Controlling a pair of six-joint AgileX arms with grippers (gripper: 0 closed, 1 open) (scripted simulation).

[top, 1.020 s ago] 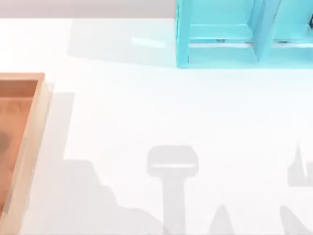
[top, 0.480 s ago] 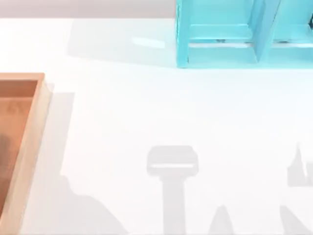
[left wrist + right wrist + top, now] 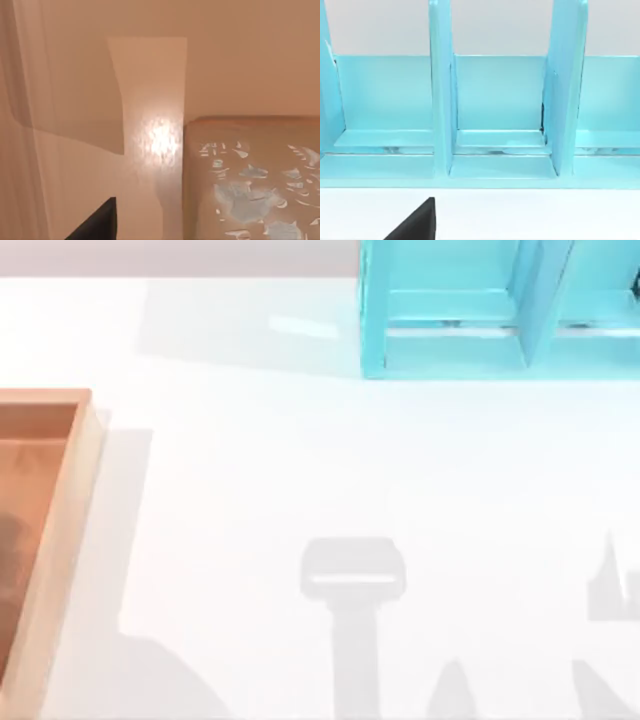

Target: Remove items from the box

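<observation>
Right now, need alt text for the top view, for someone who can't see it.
A white table seen from above, with the corner of a shallow wooden box at its left edge and part of a turquoise shelf unit at the far right. Grey shadows of the arms fall across the near side.

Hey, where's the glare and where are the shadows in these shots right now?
Top view: grey arm-shaped shadows fall on the white table, and the box casts one to its right. Left wrist view: a bright glare spot on the orange-brown wood. Right wrist view: the turquoise shelf is evenly lit.
</observation>
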